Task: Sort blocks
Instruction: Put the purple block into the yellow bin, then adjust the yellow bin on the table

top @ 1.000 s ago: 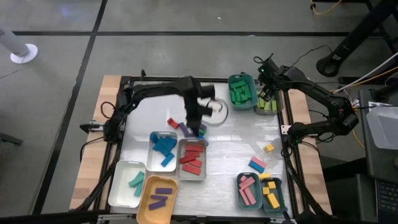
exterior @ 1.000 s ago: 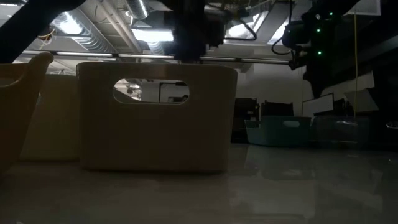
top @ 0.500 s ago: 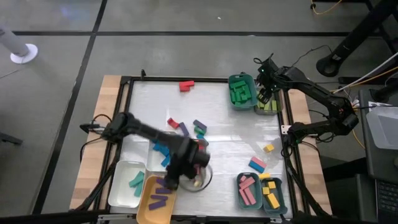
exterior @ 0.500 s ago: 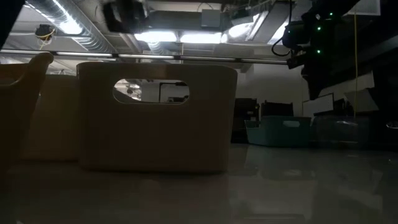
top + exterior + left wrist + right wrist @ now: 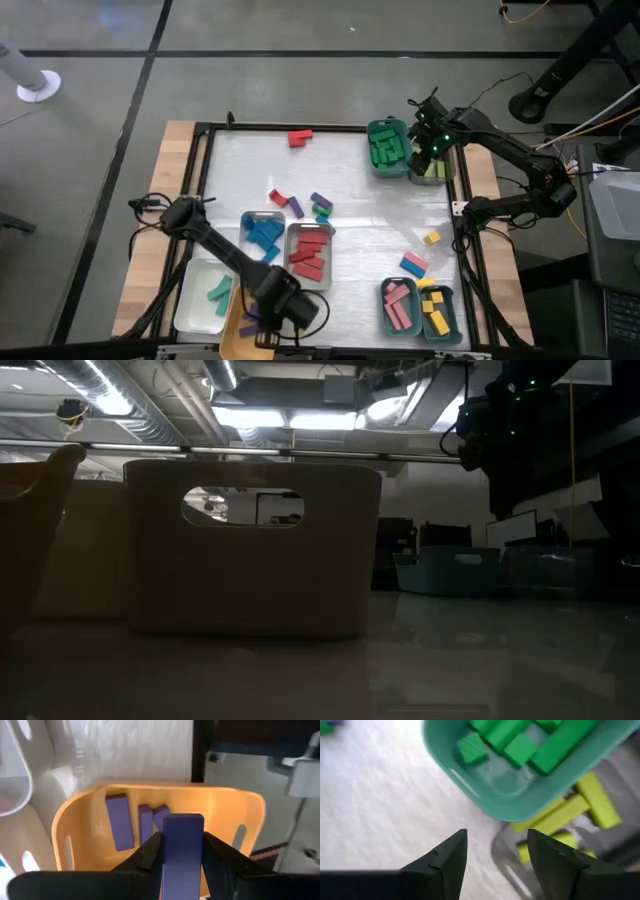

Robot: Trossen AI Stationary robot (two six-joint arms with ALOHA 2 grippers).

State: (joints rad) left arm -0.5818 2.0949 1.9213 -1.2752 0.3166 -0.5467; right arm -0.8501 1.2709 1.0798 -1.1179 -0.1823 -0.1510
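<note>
Left gripper [image 5: 182,855] is over the orange rounded plastic tray [image 5: 247,815] at the near-left corner of the tabletop [image 5: 370,215], fingers [image 5: 150,855] clamped on the long sides of a purple rectangular bar block [image 5: 182,842]. Three more purple bars [image 5: 119,820] already lie flat in that tray.

Right gripper [image 5: 497,852] hangs over the back-right corner, fingers wide and holding nothing, above the seam between the teal tray of green blocks [image 5: 515,740] and the clear tray of lime blocks [image 5: 570,812].

Handling, my read:
- The blocks look rigid, light and smooth-faced (hard plastic or painted wood, can't tell which). No give under the fingers, so a pinch is all friction, and little force should do.
- Best hold: across the narrow width at mid-length, as the purple one is held now. An end grip would let the bar pivot.
- Not fragile, so dropping from low height into a tray should be fine; bounce-out is the only risk, and the tray walls look tall enough.

Still loose on the tabletop: two red blocks [image 5: 300,137] near the back edge, a mixed cluster [image 5: 300,204] in the middle (red, purple, teal, green), plus a yellow block [image 5: 432,238] and a pink-and-blue pair [image 5: 414,265] at right. The cluster pieces lie close together, so finger clearance there looks tight; I'd take the outer ones first.
</note>
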